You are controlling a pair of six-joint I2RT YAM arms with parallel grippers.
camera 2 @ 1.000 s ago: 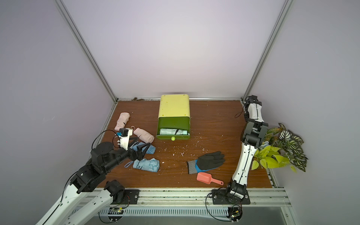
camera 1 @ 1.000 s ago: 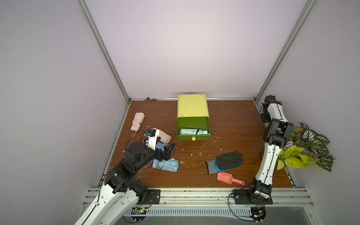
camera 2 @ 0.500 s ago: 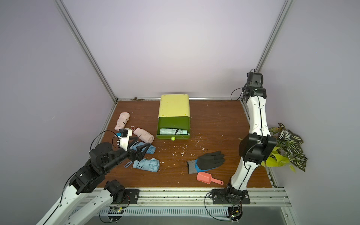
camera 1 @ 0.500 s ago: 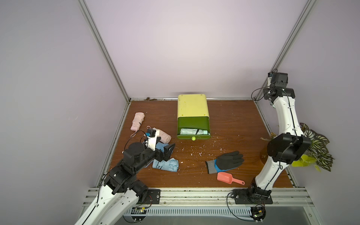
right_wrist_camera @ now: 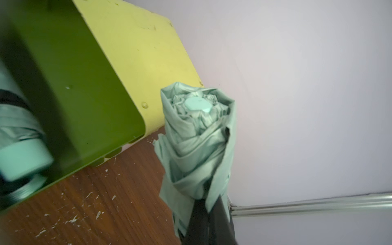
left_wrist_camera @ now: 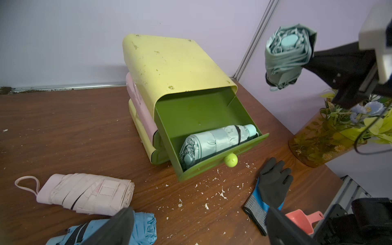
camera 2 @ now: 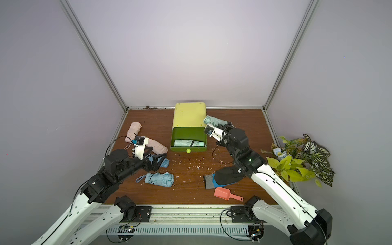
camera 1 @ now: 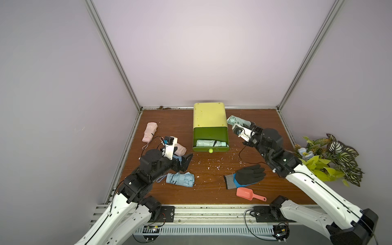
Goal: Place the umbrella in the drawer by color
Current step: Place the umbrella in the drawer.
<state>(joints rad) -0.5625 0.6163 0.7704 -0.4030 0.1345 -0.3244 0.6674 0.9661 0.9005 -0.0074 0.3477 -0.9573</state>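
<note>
mint umbrella: aloft by yellow cabinet's right side, near desk's back-right corner | right gripper: clamped on it | green drawer: open, second mint umbrella against front wall, rear free | left gripper: apart over blue umbrella

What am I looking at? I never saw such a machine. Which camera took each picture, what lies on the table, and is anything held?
These are two robot arms at a table, each ending in a two-finger gripper. Two pictures come from two cameras overhead that see everything; two come from cameras on the arms' wrists. On the table stands a yellow cabinet with its green drawer open and a mint umbrella inside. Nearby lie two pink umbrellas, two blue umbrellas, a glove and a scoop; a plant stands at the edge. The right gripper is shut on a second mint umbrella, in the air beside the cabinet. The left gripper is open and empty, over one blue umbrella.
</note>
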